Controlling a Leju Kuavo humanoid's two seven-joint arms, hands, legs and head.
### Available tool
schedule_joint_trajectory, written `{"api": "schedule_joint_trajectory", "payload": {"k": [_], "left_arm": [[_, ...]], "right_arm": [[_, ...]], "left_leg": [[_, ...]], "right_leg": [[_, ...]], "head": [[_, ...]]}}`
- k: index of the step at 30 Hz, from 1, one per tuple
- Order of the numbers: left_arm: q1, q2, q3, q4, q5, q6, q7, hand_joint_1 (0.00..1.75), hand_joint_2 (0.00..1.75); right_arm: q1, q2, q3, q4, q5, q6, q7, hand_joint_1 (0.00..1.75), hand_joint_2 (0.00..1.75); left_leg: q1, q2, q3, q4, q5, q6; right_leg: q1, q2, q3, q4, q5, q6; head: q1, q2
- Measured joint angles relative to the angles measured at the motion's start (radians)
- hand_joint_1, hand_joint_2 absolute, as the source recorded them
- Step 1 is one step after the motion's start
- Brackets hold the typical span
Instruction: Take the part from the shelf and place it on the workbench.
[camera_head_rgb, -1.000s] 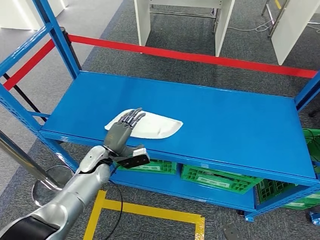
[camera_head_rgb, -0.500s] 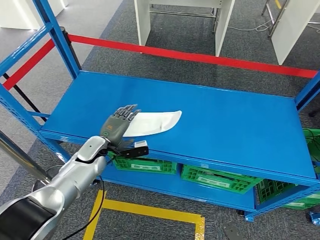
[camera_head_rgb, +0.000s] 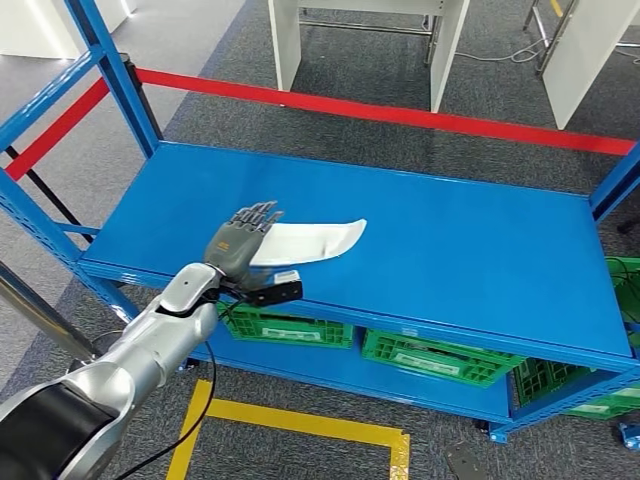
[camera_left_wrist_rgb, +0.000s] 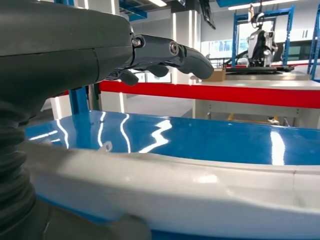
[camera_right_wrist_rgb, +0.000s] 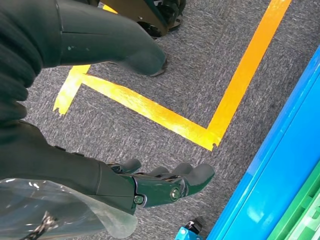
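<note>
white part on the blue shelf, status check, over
Left hand is open around the white part at its near end, far end tipped up off the blue shelf. Right hand hangs open over the floor. Nothing in the way.

Workshop floor; blue steel shelving (camera_head_rgb: 377, 230), green crates (camera_head_rgb: 430, 358), yellow floor tape (camera_head_rgb: 302, 420).

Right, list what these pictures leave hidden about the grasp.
- Head view: the left hand covers the near end of the white part, so the thumb's contact is hidden.
- Left wrist view: the part runs past the picture's edge.
- Right hand hangs over carpet.
</note>
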Motion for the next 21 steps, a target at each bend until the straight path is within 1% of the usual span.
{"api": "schedule_joint_trajectory", "payload": {"k": [4, 7, 21], "left_arm": [[-0.006, -0.005, 0.000, 0.006, -0.003, 0.010, 0.045, 1.75, 1.75], [-0.011, -0.008, 0.000, 0.010, -0.015, 0.004, 0.062, 1.75, 1.75], [-0.014, -0.012, -0.004, 0.025, -0.017, -0.042, 0.025, 1.75, 1.75]], "right_arm": [[0.001, 0.000, 0.000, 0.000, -0.002, 0.000, 0.000, 0.00, 1.75], [0.004, 0.000, 0.000, 0.000, -0.005, 0.000, 0.000, 0.00, 1.75], [0.009, 0.000, 0.000, 0.000, -0.015, 0.000, -0.006, 0.00, 1.75]], "left_leg": [[0.000, 0.000, 0.000, 0.000, 0.000, 0.000], [0.000, 0.000, 0.000, 0.000, 0.000, 0.000], [0.000, 0.000, -0.001, 0.000, 0.000, 0.000]], "right_leg": [[0.000, 0.000, 0.000, 0.000, 0.000, 0.000], [0.000, 0.000, 0.000, 0.000, 0.000, 0.000], [0.000, 0.000, -0.001, 0.000, 0.000, 0.000]], "head": [[0.000, 0.000], [0.000, 0.000], [0.000, 0.000]]}}
